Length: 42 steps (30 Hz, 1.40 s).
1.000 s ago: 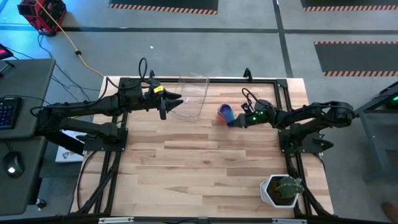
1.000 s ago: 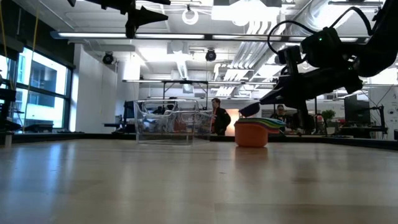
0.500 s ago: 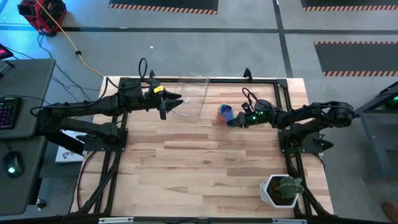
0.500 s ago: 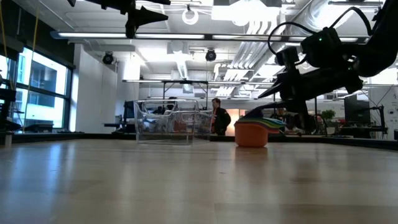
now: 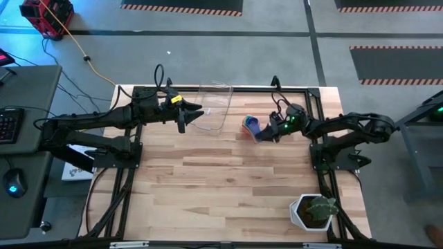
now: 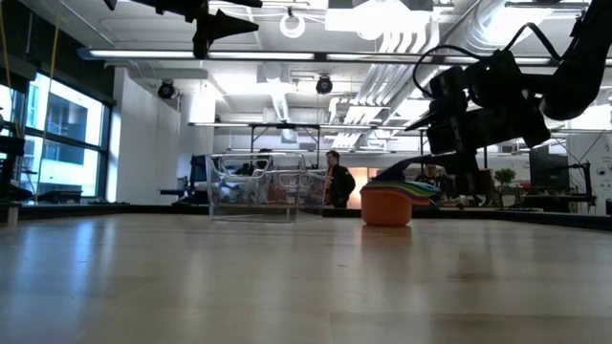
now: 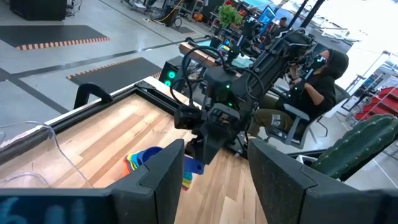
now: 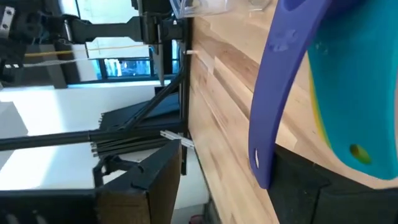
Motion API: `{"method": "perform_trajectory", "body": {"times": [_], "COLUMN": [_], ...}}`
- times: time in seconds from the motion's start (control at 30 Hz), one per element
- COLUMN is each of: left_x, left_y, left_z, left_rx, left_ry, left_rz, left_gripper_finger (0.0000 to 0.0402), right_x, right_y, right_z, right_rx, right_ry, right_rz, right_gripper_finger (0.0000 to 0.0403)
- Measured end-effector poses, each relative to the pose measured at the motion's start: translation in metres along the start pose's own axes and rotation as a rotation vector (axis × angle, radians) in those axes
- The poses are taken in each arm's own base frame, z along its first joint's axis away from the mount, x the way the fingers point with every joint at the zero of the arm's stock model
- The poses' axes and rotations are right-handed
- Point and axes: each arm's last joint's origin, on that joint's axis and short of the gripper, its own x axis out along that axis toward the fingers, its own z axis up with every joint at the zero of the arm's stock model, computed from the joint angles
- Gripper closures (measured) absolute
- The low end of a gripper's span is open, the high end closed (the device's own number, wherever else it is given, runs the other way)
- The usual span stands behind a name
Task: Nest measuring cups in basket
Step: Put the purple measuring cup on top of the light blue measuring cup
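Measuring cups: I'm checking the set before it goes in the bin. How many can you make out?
4 at least, nested in one stack on the table right of the basket: orange, green, teal and blue layers show; others may be hidden inside.

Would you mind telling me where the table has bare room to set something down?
The wide wooden stretch of the table nearer than the basket and the stacked measuring cups, left of the potted plant, is bare. The far edge is crowded: the left gripper hovers by the basket, and the right gripper is at the cups.
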Motion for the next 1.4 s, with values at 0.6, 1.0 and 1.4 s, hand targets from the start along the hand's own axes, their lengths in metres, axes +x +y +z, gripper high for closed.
{"method": "perform_trajectory", "body": {"times": [0.6,1.0,1.4], "left_x": [0.0,0.0,0.0], "left_y": [0.0,0.0,0.0], "left_z": [0.0,0.0,0.0], "left_rx": [0.024,0.025,0.023], "left_ry": [0.001,0.001,0.001], "left_rz": [0.001,0.001,0.001], "left_gripper_finger": [0.0232,0.0232,0.0232], "right_x": [-0.016,-0.011,-0.013], "right_y": [0.002,0.049,0.065], "right_z": [-0.001,0.023,0.028], "right_rx": [0.08,-0.114,-0.271], "right_ry": [-0.097,-0.088,-0.089], "right_rz": [-0.156,-0.403,-0.509], "right_gripper_finger": [0.0199,0.0199,0.0228]}}
